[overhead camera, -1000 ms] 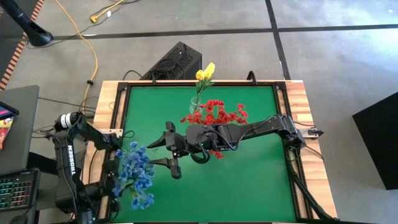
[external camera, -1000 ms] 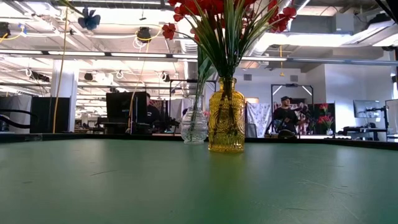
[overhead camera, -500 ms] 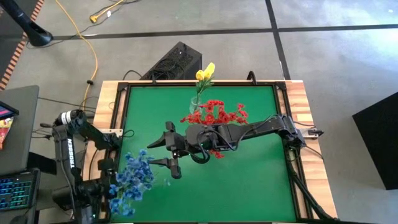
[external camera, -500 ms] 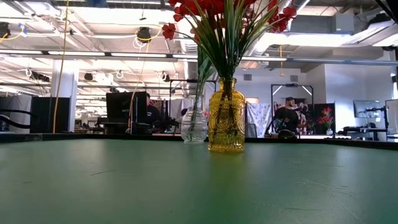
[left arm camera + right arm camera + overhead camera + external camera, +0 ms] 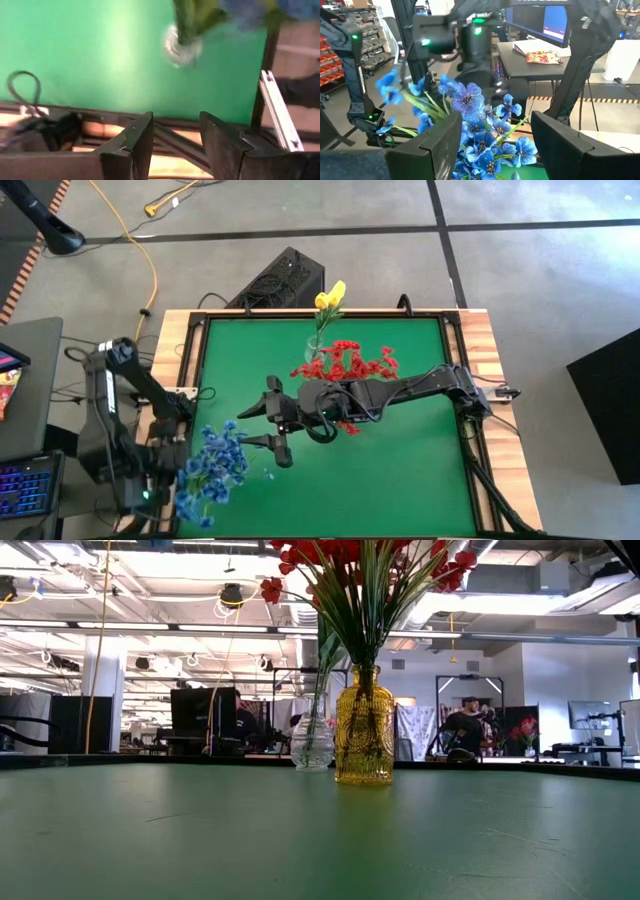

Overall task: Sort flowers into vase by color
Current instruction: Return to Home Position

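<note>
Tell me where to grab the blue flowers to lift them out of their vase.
Probably the bundled green stems of the blue flowers, just under the blooms. Come from the middle of the table with the right end effector: the spray leans outward over the table's edge.

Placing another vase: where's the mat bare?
Bare: the green mat's lower right seen from above, beside the dark right arm; both upper corners. Crowded: middle and lower left, with red flowers, open right gripper, blue flowers; left arm outside the mat.
</note>
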